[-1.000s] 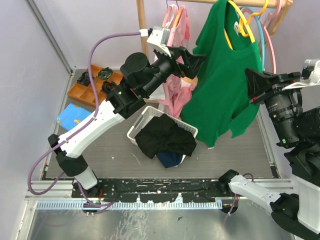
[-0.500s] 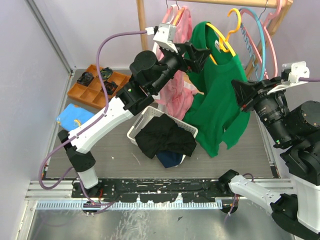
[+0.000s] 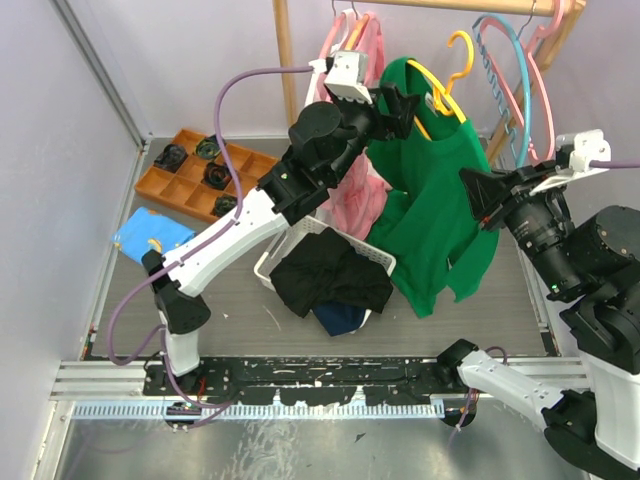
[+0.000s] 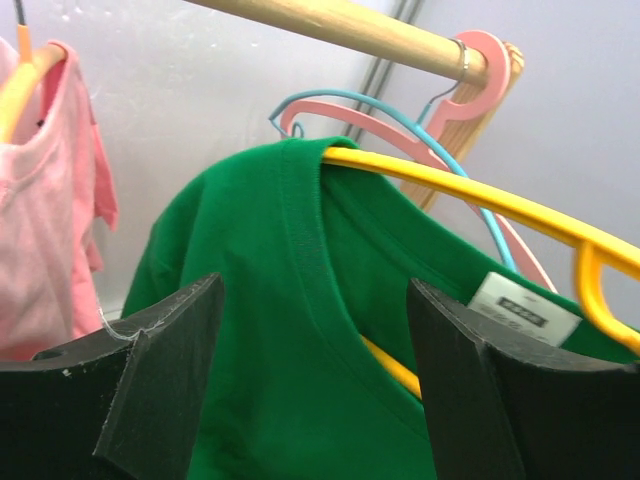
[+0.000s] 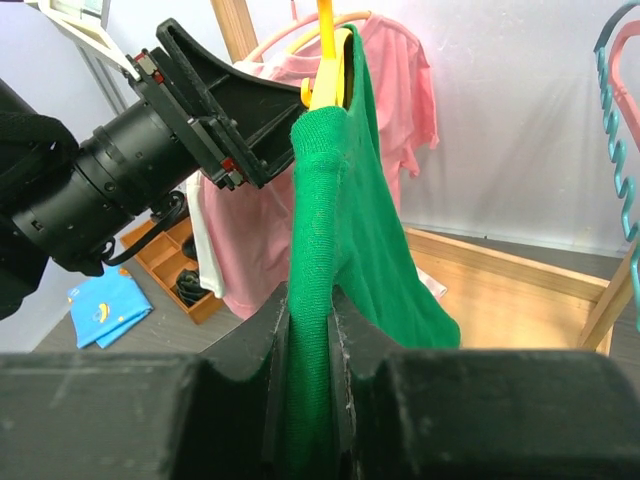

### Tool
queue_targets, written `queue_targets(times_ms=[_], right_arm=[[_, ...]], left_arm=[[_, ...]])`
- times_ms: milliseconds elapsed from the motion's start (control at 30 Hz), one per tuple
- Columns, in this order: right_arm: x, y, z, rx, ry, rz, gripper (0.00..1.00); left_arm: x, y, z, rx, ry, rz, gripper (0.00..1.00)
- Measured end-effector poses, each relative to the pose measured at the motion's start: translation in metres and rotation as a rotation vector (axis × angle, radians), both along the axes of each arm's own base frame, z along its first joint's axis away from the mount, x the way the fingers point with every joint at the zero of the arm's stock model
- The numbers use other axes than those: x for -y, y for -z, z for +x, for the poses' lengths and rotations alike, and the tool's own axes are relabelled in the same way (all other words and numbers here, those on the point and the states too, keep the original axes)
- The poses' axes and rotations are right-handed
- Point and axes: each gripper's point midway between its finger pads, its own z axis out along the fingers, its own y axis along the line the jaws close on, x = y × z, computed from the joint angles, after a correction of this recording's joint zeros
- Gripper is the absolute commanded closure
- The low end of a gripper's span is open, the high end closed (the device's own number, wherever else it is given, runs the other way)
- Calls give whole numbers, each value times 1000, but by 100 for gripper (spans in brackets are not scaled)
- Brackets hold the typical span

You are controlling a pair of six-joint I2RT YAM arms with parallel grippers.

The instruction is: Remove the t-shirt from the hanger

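The right arm (image 3: 570, 250) rose from the near right corner and reached left, with its gripper (image 3: 478, 200) against the right side of the shirt (image 3: 440, 200). In its wrist view the fingers (image 5: 262, 340) were pressed almost together and pinched a fold of the green cloth, which ran straight up from the pinch to the yellow hanger (image 5: 327, 40).

The left arm (image 3: 230, 235) stretched from the near left base up and away over the basket (image 3: 268, 262) of dark clothes (image 3: 330, 275). Its gripper (image 3: 400, 108) was at the shirt's left shoulder. Its fingers (image 4: 150, 390) were spread wide, one on each side of the collar in its wrist view; whether they touched the cloth could not be told.

The shirt hung on the hanger, which sat tilted, with one yellow arm through the neck and a white label showing inside the collar. Its body fell in loose folds beside the basket's far right side. A pink shirt (image 3: 352, 205) hung just to its left. Behind them ran the wooden rail (image 4: 340, 20); whether the yellow hook sat on it could not be told
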Motion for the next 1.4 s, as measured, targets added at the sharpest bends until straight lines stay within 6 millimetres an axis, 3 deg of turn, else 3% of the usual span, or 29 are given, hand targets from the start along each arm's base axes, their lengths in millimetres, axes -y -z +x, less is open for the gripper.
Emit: queue_targets(times_ms=[333,500,633,867,1133,1400], right_arm=[[8,-5,-15,28,-10,17,99],[5,-4,-18,27,-35,13,99],[3,-4,-19,26,-45,15,100],[3,-4,-19,23,-46,17,99],[5,-3,-21,25,-45,18,99],[6,2,-20,17,-35,14,99]], left_arm=[[-10,-1,8,11,-74,11,18],[-6,-3,10,21,-69,5,16],[0,-4,13,25,-66,-1,20],[-2,-3,15,24,-82,2,50],[-1,-4,15,28,-78,0,99],[10,-6,6,52,1,12,100]])
